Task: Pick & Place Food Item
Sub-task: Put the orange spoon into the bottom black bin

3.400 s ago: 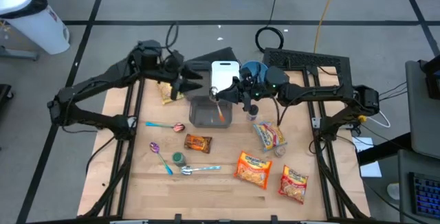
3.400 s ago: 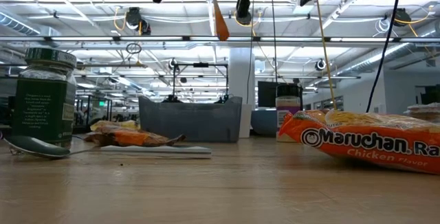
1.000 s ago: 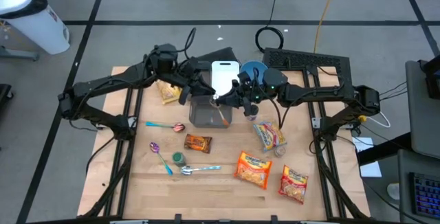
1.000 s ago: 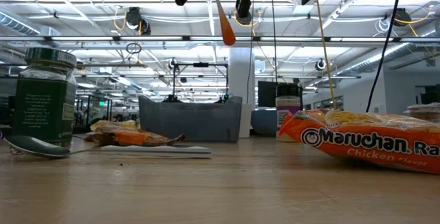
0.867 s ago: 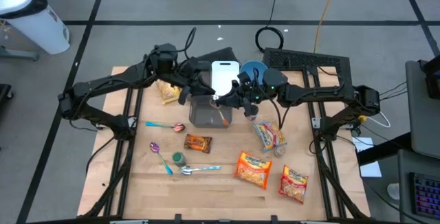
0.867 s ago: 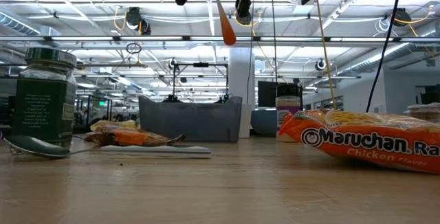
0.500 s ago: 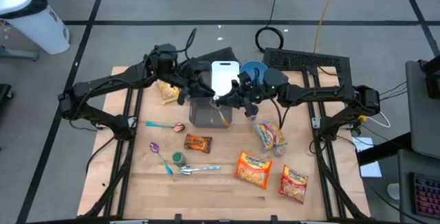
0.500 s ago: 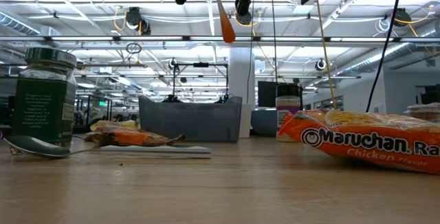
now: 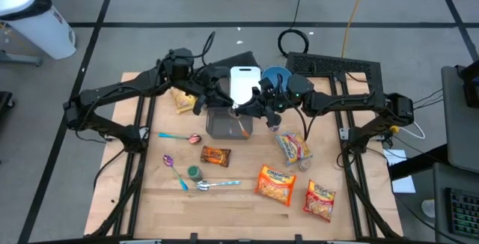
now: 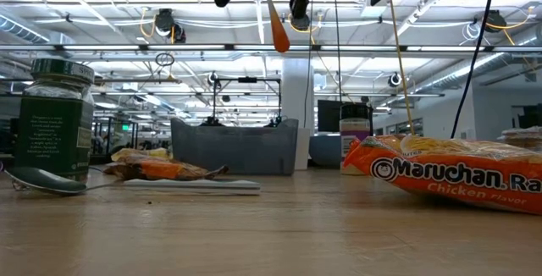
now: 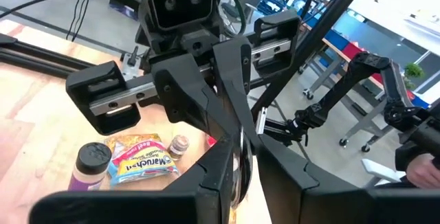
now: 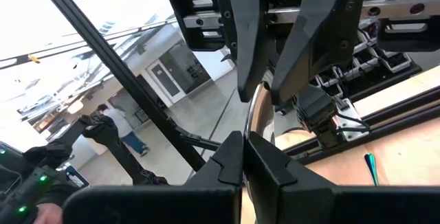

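Spoon: orange-tipped spoon hangs nearly upright above the grey bin, orange end down, metal bowl end up.
Right gripper: fingers closed on the spoon's bowl end.
Left gripper: facing it over the bin; its fingers flank the same bowl end, slightly parted; hold: cannot tell.
Around: white cutting board and blue bowl behind the bin; 3 ramen packets nearer the table's front.

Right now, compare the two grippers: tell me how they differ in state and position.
The right gripper is shut on an orange-tipped utensil, which hangs over the gray bin. The left gripper, coming from the bin's other side, has its fingers slightly parted around the utensil's upper end. Both hover close together above the bin, facing each other.
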Robot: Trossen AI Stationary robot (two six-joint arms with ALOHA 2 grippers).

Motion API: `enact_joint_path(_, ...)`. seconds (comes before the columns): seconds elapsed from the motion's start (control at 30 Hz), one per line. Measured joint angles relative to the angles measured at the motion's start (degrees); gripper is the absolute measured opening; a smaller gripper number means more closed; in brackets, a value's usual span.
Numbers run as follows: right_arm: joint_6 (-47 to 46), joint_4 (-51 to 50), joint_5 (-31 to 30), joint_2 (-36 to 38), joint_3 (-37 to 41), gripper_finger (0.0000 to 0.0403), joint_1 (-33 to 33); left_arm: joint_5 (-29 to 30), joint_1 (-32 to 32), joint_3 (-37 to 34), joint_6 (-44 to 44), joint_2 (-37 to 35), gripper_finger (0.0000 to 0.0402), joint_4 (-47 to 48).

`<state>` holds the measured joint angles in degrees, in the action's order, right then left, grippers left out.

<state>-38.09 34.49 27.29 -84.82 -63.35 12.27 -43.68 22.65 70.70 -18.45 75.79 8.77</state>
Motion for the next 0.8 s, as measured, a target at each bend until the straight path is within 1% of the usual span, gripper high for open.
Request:
enact_joint_path(0.27, 0.08, -0.24, -0.01, -0.04, 0.0, 0.0, 0.0, -0.35, -0.29, 0.0, 0.91, 1.64, 0.0073, 0.14)
enact_joint_path(0.37, 0.17, -0.49, 0.0, -0.06, 0.02, 0.0, 0.0, -0.95, -0.54, 0.0, 0.91, 2.56, 0.0048, -0.28)
enact_joint_path(0.43, 0.42, -0.58, 0.44, -0.07, 0.09, 0.0, 0.02, -2.13, -0.57, 0.0, 1.2, 2.99, 0.0024, -0.65)
enact_joint_path(0.5, 0.74, -0.42, 0.85, -0.07, 0.09, 0.0, 0.0, -3.7, -0.57, 0.0, 1.25, 3.3, 0.0012, -1.76)
enact_joint_path(0.67, 0.95, -0.03, 1.27, 0.0, 0.04, 0.0, 0.04, -4.7, -0.13, 0.0, 0.34, 3.41, 0.0025, -4.06)
enact_joint_path(0.8, 1.28, 0.29, 1.28, 0.02, 0.04, 0.0001, 0.04, -5.07, 0.15, 0.0, 0.51, 3.32, 0.0009, -4.19)
